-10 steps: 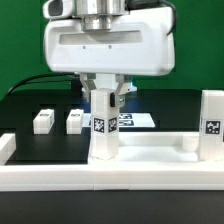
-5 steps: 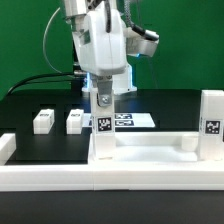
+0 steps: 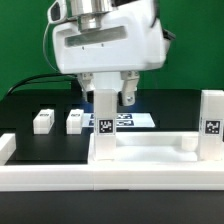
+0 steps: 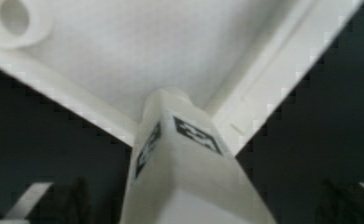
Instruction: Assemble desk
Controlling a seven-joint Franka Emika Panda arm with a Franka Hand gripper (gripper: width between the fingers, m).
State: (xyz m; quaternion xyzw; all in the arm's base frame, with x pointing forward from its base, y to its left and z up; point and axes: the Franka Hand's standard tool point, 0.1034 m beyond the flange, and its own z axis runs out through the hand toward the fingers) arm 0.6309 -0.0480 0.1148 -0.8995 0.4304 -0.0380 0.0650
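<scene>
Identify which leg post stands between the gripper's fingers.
The middle leg post, upright with the open gripper straddling its top. The right-hand post stands apart at the exterior view's right; the two left posts sit on the table.

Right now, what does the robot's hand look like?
The gripper is a wide, boxy white housing with rounded corners and a long groove across its face. A grey metal cylinder sits on top of it. Two short light grey fingers stick out underneath.
</scene>
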